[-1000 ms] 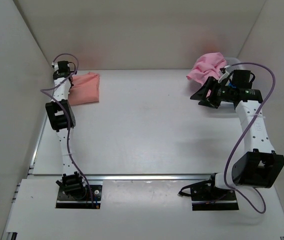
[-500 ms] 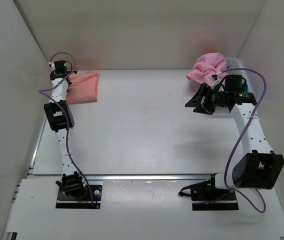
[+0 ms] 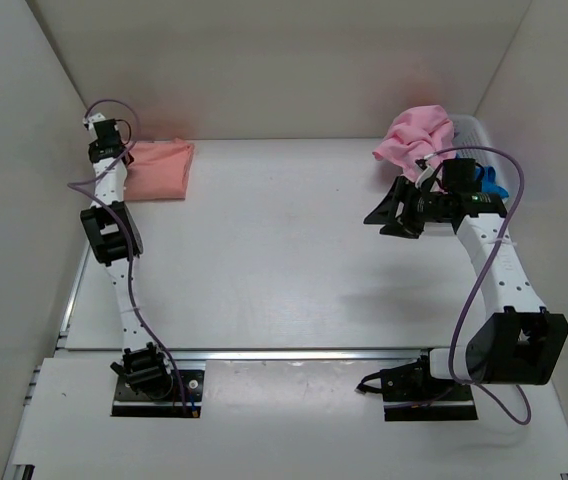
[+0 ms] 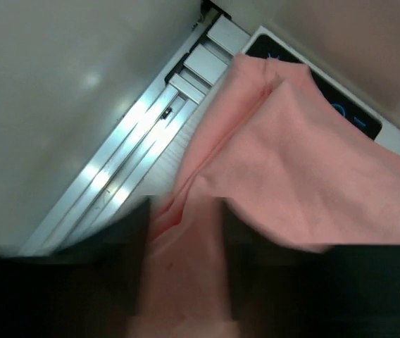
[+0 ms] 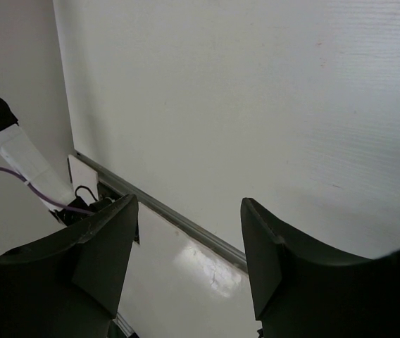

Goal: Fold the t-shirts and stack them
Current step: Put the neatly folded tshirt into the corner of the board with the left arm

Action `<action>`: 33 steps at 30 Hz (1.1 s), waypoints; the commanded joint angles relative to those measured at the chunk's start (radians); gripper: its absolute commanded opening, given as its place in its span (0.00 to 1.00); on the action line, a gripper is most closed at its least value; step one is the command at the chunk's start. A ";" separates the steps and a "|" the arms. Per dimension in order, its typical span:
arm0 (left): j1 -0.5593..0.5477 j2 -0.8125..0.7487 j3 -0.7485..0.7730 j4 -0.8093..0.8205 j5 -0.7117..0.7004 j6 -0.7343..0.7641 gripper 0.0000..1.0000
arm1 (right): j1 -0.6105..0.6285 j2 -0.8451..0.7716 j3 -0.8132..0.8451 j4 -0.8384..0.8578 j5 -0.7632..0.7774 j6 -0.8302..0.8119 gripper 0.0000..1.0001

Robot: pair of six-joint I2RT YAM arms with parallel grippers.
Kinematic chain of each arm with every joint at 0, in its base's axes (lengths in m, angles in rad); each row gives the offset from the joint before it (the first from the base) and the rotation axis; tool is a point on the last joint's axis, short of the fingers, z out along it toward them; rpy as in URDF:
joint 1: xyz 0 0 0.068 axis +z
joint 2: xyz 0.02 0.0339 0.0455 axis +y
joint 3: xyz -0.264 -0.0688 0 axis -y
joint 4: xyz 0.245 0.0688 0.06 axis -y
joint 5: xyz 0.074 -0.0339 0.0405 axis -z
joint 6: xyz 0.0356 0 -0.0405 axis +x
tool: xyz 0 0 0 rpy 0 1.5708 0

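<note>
A white table (image 3: 284,250) stands between plain pale walls (image 3: 264,60). A white basket (image 3: 472,126) is in its far right corner. A metal rail (image 4: 133,169) runs along the left edge, and another rail (image 3: 294,353) along the near edge.

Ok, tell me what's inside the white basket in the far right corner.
A crumpled pink t-shirt spills over the basket rim, and a scrap of blue fabric shows behind the right arm. The shirt and arm cover the rest inside.
</note>
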 commanded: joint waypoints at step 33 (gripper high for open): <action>-0.286 -1.173 -1.389 0.029 0.440 -0.247 0.99 | 0.011 0.055 0.013 0.416 -0.100 0.076 0.56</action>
